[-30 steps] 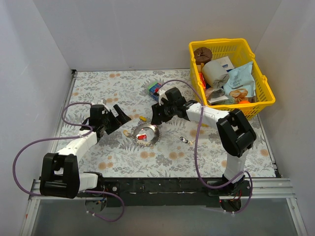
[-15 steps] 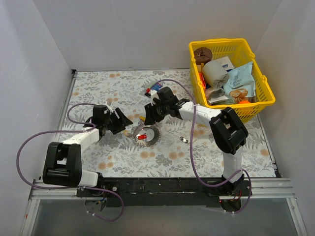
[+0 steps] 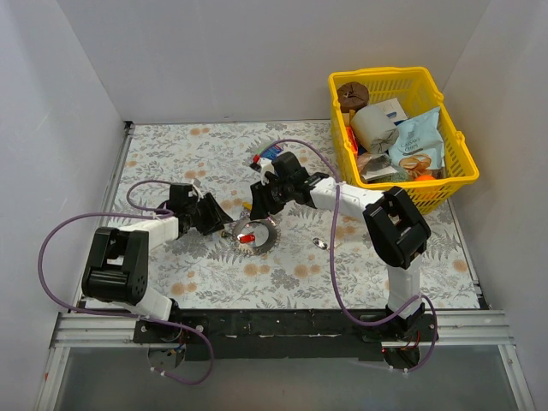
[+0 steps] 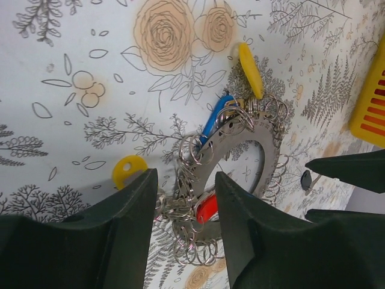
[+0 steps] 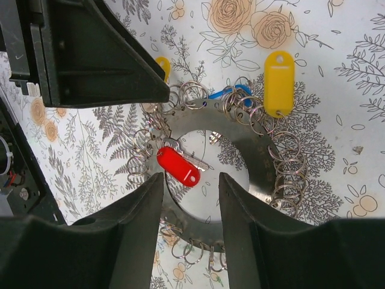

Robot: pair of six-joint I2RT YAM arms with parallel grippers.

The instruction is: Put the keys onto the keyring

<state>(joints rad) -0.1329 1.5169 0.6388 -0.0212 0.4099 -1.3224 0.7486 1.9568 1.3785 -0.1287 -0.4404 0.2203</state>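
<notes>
The keyring (image 3: pixel 257 233) lies flat on the flowered table, a grey band fringed with small wire rings. On or beside it are a red key (image 3: pixel 246 237), a blue key (image 4: pixel 215 117), a yellow tag (image 4: pixel 250 69) and a round yellow key (image 4: pixel 128 170). A dark key (image 3: pixel 321 244) lies apart to the right. My left gripper (image 4: pixel 185 180) is open, straddling the ring's left rim (image 4: pixel 255 127) with the red key (image 4: pixel 206 208) by its right finger. My right gripper (image 5: pixel 190 180) is open over the band (image 5: pixel 264 168), the red key (image 5: pixel 178 167) just ahead of its tips.
A yellow basket (image 3: pixel 462 175) full of groceries stands at the back right. A blue-green carton (image 3: pixel 272 154) sits just behind the right gripper. The two grippers face each other closely across the keyring, with white walls on three sides.
My left gripper has slid right to the keyring's rim and its jaws have narrowed a lot. My right gripper has moved left over the ring and closed slightly.
</notes>
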